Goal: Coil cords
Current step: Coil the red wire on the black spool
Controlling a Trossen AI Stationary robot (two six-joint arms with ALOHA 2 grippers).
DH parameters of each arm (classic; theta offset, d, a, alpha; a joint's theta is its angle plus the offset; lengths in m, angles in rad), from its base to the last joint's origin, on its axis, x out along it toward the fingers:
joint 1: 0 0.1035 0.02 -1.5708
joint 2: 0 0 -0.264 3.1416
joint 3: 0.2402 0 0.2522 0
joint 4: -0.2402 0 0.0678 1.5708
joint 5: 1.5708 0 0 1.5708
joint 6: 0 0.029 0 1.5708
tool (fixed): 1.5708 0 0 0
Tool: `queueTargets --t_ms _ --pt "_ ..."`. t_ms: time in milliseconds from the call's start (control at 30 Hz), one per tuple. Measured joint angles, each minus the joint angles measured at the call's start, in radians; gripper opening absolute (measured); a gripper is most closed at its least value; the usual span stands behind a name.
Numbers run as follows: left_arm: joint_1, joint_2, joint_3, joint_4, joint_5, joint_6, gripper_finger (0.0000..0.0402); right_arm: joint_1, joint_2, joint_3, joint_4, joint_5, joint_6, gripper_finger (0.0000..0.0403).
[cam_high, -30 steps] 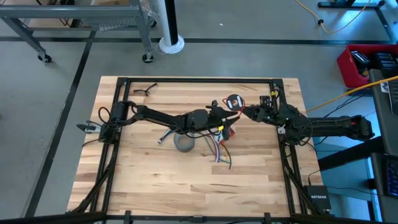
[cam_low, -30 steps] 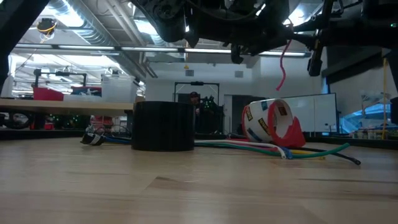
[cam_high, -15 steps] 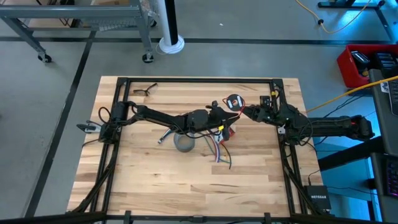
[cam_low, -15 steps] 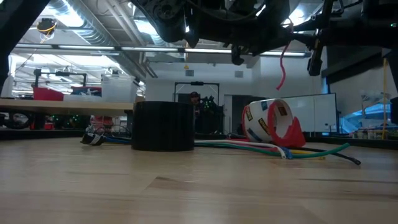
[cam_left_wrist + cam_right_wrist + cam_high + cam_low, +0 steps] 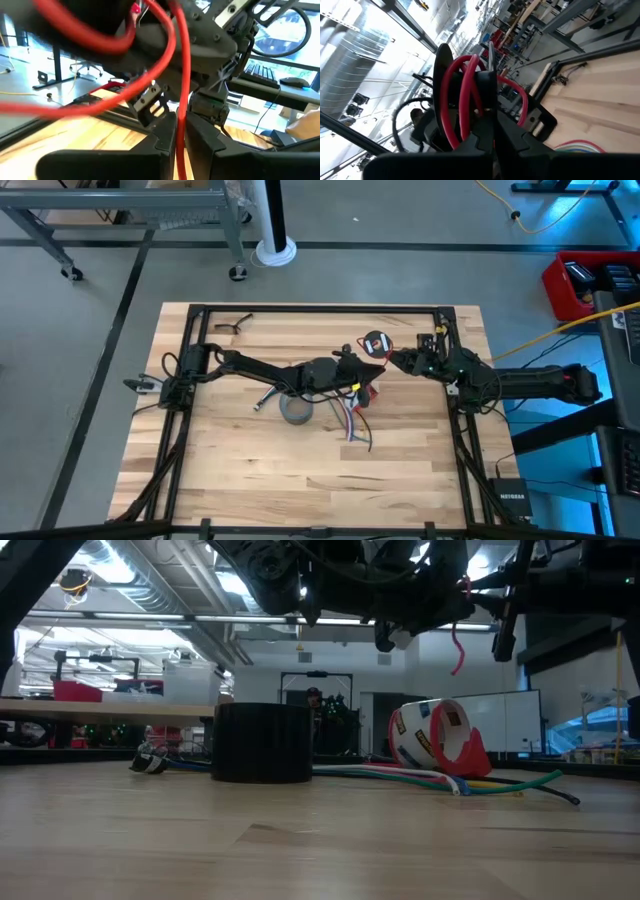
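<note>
High view: we see both grippers meet above mid-table — the right gripper pinching the black spool wound with red wire. Left wrist view: our left gripper has its fingers nearly together on the wire's loose run. Right wrist view: fingers clamped tight, spool raised off the table.

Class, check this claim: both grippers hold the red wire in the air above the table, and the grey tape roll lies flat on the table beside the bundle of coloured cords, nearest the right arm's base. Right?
One thing is wrong: the high view shows the grey tape roll under the left arm, not by the right arm's base. The left gripper and right gripper do hold the red wire aloft, beside the coloured cords.
</note>
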Motion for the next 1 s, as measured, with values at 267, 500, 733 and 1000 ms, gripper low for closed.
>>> queueTargets --t_ms 267,500,733,1000 --pt "-0.006 0.000 0.005 0.009 0.000 0.011 0.0006 0.000 0.015 0.000 0.003 0.001 0.003 0.0003" --pt "-0.042 0.000 0.006 -0.022 -0.004 0.029 0.0004 0.000 0.014 0.000 0.007 0.018 -0.004 0.0003" --pt "-0.070 0.000 0.006 -0.047 -0.031 0.025 0.0003 0.000 0.014 0.000 0.007 0.019 -0.004 0.0003" --pt "-0.101 0.000 0.006 -0.060 -0.196 0.025 0.0002 0.000 0.014 0.000 0.009 0.020 -0.004 0.0003"
